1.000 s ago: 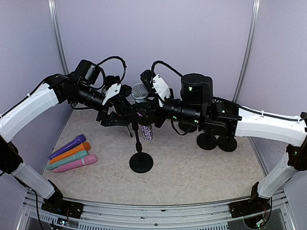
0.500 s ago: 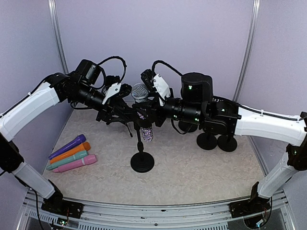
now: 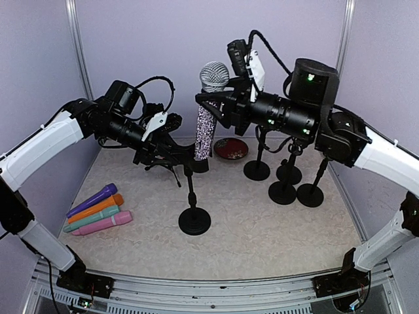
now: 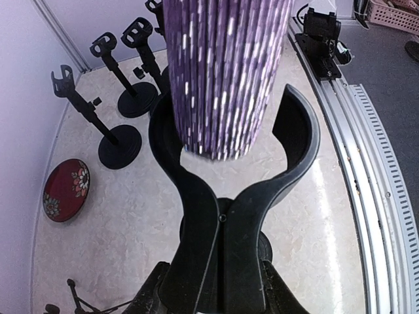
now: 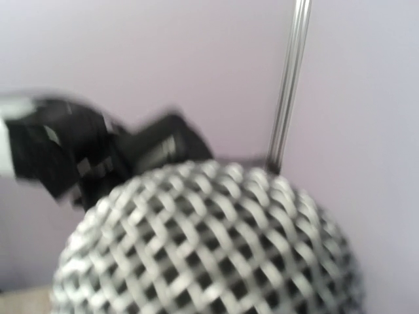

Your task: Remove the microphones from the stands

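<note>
Pale lavender walls (image 3: 183, 46) all round, 2 metal corner posts (image 3: 340, 59), beige marbled tabletop (image 3: 255, 235), aluminium rail (image 3: 216, 288) along the near edge.

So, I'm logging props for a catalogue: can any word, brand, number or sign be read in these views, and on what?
No text can be read in any view.
The microphone: only a purple sparkle pattern, no lettering.
The stand: plain black, no marking.
The red dish: a flower pattern, no characters.
The four coloured microphones lying on the table: too small to show any marking.
</note>
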`<state>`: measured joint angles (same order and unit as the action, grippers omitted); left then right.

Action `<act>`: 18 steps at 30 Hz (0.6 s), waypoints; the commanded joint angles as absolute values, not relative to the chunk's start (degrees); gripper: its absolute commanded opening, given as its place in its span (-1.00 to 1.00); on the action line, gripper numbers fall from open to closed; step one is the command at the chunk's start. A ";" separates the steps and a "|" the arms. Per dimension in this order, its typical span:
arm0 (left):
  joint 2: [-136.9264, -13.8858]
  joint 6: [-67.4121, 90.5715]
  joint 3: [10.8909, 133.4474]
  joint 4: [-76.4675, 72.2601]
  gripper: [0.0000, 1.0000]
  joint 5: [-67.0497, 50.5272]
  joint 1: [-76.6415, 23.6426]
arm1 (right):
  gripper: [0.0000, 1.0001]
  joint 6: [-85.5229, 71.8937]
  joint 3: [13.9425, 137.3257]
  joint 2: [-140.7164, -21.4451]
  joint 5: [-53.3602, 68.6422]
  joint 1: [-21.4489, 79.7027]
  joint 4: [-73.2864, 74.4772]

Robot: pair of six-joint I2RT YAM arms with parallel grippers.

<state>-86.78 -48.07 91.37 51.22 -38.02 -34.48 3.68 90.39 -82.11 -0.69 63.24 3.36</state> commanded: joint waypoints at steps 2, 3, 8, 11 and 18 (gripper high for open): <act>-87.98 -49.08 93.08 46.68 -0.20 -33.62 -34.21 | -1.00 4.27 90.71 -75.15 -1.48 62.96 -3.45; -87.98 -48.45 93.03 46.36 0.04 -33.57 -34.19 | -1.00 3.41 89.75 -74.40 -1.32 62.93 -4.61; -85.85 -45.43 91.54 44.56 0.94 -32.87 -33.74 | -1.00 -0.35 85.89 -72.71 1.52 62.93 -9.98; -83.40 -44.43 90.36 45.55 0.98 -34.05 -32.39 | -1.00 -2.86 85.39 -74.13 3.69 62.93 -12.35; -76.33 -41.47 87.93 50.66 0.98 -44.12 -27.06 | -1.00 -7.43 87.30 -84.07 7.41 63.46 -17.98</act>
<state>-80.90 -43.70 88.95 47.37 -37.43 -28.86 -3.97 86.00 -78.83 4.67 63.24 -11.62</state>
